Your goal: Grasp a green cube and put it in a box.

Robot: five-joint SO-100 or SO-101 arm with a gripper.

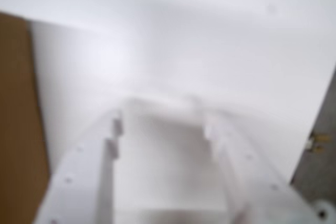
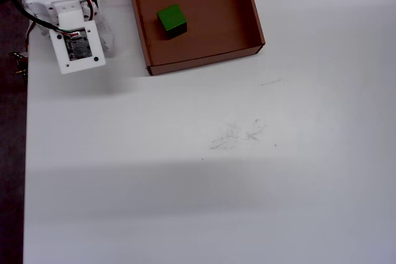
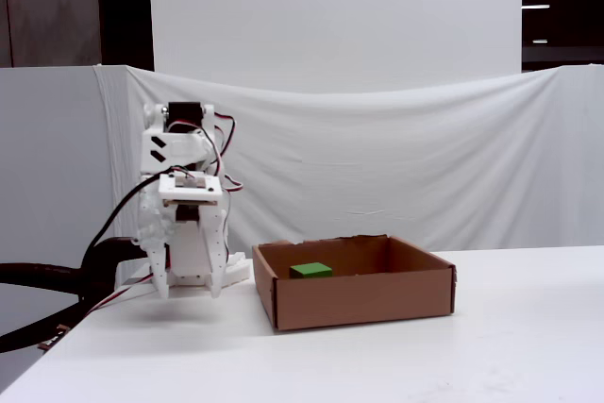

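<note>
Cube (image 2: 171, 19) resting inside box (image 2: 197, 61) | gripper (image 1: 163, 109) apart beside box, fingers spread, holding nothing | placement judged done, nothing left but parking arm

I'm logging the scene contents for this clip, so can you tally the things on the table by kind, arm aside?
Green cube: 1, lying inside the box
Brown cardboard box: 1
Total: 2
</note>
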